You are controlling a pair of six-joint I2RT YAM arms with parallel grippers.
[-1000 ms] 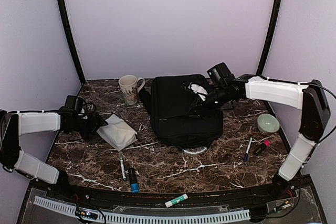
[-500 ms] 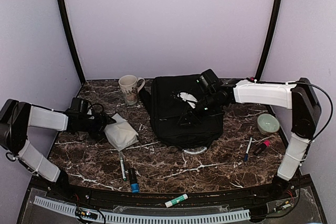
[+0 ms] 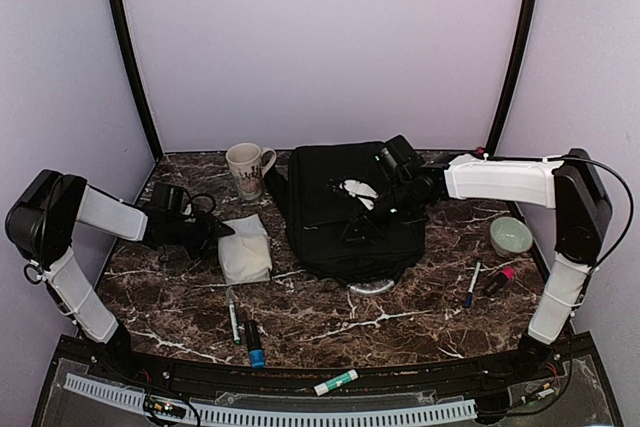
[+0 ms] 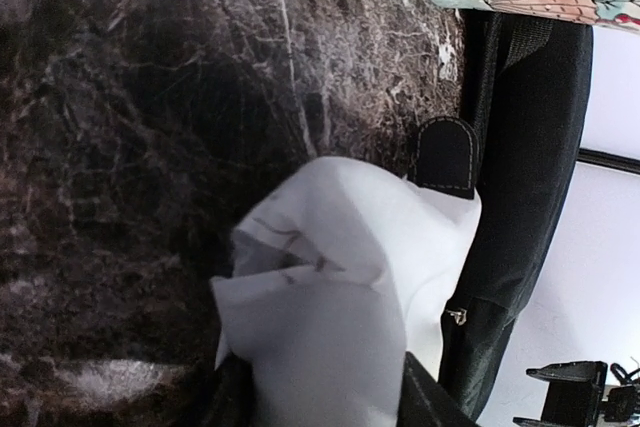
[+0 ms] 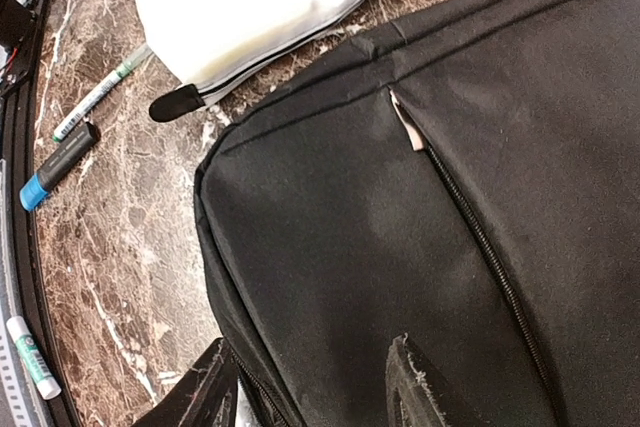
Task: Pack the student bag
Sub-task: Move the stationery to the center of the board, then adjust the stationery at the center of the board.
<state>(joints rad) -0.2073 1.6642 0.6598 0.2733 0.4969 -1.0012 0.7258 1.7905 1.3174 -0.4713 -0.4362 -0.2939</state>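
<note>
Student bag (image 3: 330, 217) still unpacked: my left gripper (image 3: 221, 235) just clamped the white pouch (image 3: 247, 251) (now slid nearer), right gripper (image 5: 308, 347) open over the bag

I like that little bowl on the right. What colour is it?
The bowl is pale green, clearest in the top view.

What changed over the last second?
The left gripper reached right and closed its jaws on the white pouch, sliding it toward the bag. The right gripper moved left over the bag. The mug, pens and bowl stayed put.
</note>
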